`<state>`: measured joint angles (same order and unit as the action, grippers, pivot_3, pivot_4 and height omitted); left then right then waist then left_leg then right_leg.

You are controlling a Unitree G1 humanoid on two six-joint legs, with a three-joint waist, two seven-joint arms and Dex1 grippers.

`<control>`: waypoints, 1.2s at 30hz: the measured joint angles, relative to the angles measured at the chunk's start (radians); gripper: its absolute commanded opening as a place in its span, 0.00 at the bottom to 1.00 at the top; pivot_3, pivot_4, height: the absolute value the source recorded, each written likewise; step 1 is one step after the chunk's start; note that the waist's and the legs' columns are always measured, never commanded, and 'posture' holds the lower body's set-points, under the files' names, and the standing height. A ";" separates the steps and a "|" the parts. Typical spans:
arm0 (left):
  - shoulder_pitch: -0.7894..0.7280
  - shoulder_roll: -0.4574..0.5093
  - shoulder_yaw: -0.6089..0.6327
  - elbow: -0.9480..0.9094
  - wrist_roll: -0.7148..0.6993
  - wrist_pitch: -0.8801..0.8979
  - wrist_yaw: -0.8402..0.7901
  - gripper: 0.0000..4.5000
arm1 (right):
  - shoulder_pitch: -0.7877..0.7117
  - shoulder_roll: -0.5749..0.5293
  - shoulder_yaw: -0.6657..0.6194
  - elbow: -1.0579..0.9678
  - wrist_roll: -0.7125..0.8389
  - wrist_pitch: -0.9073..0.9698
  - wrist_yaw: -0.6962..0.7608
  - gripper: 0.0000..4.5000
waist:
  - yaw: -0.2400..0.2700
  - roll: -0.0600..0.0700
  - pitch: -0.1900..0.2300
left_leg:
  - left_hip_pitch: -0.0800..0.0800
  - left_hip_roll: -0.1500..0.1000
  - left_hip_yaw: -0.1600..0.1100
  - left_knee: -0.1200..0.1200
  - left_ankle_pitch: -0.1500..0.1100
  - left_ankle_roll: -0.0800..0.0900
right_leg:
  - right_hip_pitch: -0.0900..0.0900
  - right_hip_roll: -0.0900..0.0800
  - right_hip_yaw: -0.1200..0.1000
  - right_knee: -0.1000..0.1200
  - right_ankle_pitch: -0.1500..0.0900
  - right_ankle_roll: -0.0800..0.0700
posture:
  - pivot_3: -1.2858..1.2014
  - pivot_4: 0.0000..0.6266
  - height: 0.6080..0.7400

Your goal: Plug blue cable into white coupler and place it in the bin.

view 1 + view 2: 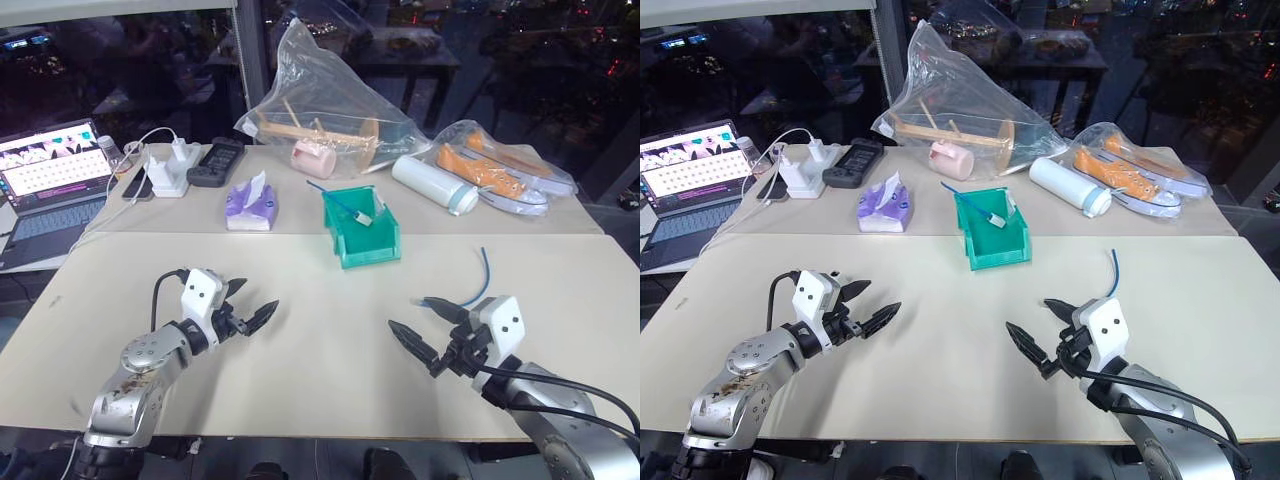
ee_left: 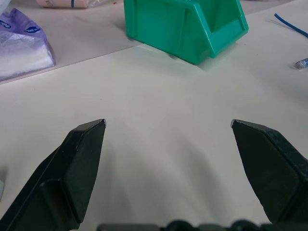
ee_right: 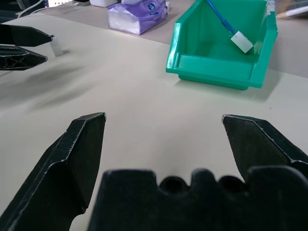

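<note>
The green bin (image 1: 368, 250) stands on the table's middle, a little beyond both grippers. In it a blue cable (image 1: 335, 199) lies slanted, its lower end meeting the white coupler (image 3: 241, 42); its far end sticks out over the back rim. A second blue cable (image 1: 483, 275) curves on the table just beyond my right gripper (image 1: 410, 315). That gripper hovers open and empty over the near right of the table, pointing toward the bin. My left gripper (image 1: 255, 303) hovers open and empty at the near left, also angled toward the bin (image 2: 192, 29).
A purple tissue pack (image 1: 250, 205) lies left of the bin. Along the far edge stand a white power strip with chargers (image 1: 168, 170), a black remote (image 1: 215, 160), clear bags (image 1: 330, 110) and a white bottle (image 1: 433, 183). A laptop (image 1: 50, 180) sits at far left.
</note>
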<state>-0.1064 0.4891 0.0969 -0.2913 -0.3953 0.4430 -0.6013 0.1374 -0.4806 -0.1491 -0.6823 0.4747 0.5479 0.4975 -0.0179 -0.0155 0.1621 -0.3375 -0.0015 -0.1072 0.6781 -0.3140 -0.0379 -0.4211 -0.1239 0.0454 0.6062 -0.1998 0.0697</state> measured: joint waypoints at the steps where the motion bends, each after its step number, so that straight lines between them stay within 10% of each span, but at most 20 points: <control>1: 0.000 0.000 0.000 0.000 0.000 0.000 0.000 1.00 | 0.000 0.000 0.000 0.000 0.000 0.000 0.000 0.99 | 0.000 0.000 0.000 | 0.000 0.000 0.000 0.000 0.000 0.000 | 0.000 0.000 0.000 0.000 0.000 0.000 | 0.52 0.24 1.00; 7: -0.177 0.089 -0.097 0.019 -0.114 0.053 -0.280 1.00 | -0.375 -0.374 0.022 0.460 -0.171 -0.102 0.207 0.99 | 0.000 -0.001 0.006 | 0.000 0.000 0.003 0.000 0.002 0.000 | 0.003 0.001 0.002 -0.007 0.005 0.001 | 0.52 0.24 1.00; 20: -0.139 0.120 -0.114 -0.055 -0.156 0.114 -0.319 1.00 | -0.674 -0.329 0.259 0.993 -0.320 -0.242 0.483 0.99 | -0.030 -0.001 0.006 | -0.007 0.001 0.003 0.001 -0.001 0.005 | -0.004 0.001 0.001 -0.011 0.003 0.002 | 0.52 0.24 1.00; 32: -0.188 0.130 -0.122 -0.022 -0.151 0.096 -0.340 1.00 | -0.701 -0.283 0.298 1.054 -0.344 -0.299 0.623 0.05 | -0.027 -0.001 0.006 | -0.004 0.001 0.002 0.002 -0.001 0.005 | -0.001 0.001 0.001 -0.009 0.004 0.002 | 0.52 0.24 1.00; 36: -0.226 0.125 -0.174 0.029 -0.105 0.045 -0.381 1.00 | -0.633 -0.278 0.320 0.901 -0.331 -0.283 0.681 0.01 | -0.026 -0.001 0.006 | -0.005 0.001 0.002 0.001 -0.001 0.005 | -0.002 0.001 0.001 -0.009 0.004 0.002 | 0.52 0.24 1.00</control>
<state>-0.3328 0.6137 -0.0772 -0.2622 -0.5004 0.4879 -0.9825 -0.4959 -0.7584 0.1714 0.2185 0.1439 0.2651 1.1786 -0.0440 -0.0165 0.1679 -0.3423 -0.0008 -0.1051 0.6794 -0.3147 -0.0332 -0.4229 -0.1229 0.0463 0.5972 -0.1956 0.0715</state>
